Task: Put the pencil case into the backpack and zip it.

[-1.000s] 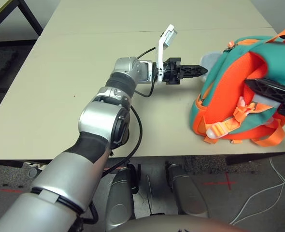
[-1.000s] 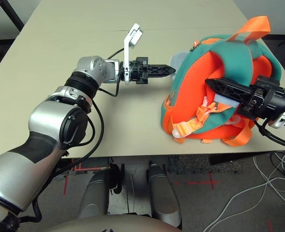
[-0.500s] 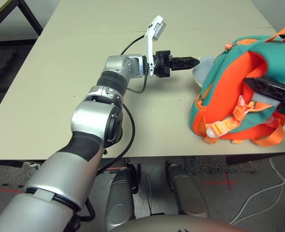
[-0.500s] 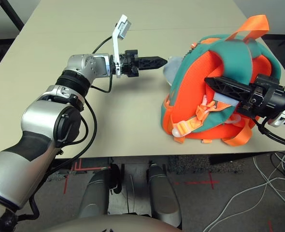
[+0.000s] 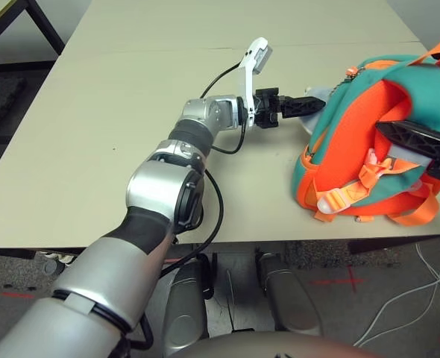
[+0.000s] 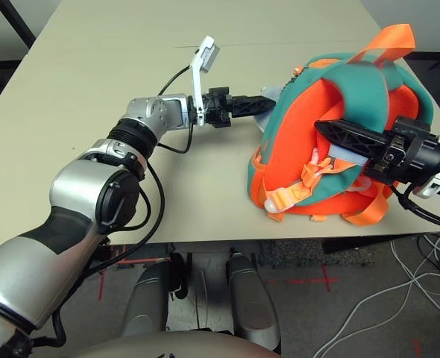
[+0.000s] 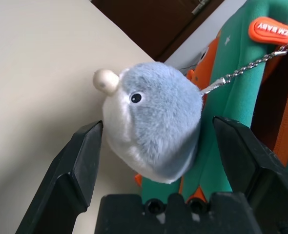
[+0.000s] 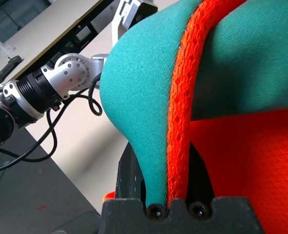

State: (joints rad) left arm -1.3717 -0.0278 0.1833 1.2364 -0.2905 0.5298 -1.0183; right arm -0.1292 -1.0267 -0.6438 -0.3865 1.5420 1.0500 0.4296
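Note:
The teal backpack (image 5: 354,142) with orange back panel and straps stands near the table's front right edge. My right gripper (image 6: 324,130) is shut on a fold of its teal and orange fabric (image 8: 154,97). A grey plush charm (image 7: 158,97) hangs on a chain from the backpack's left side. My left gripper (image 7: 158,126) is open, one finger (image 7: 80,161) on each side of the charm without pressing it. The same left gripper (image 5: 315,104) reaches in from the left, level with the table. The pencil case is out of view.
The beige table (image 5: 130,97) stretches wide to the left and behind the backpack. Its front edge (image 5: 242,240) runs just below the backpack. Cables (image 5: 421,291) lie on the floor at the right. A white camera bracket (image 5: 256,56) rises from my left wrist.
My left gripper has opened. It swung back and left from the backpack, then returned, and its jaws now straddle the plush charm. The right gripper and the backpack have not moved.

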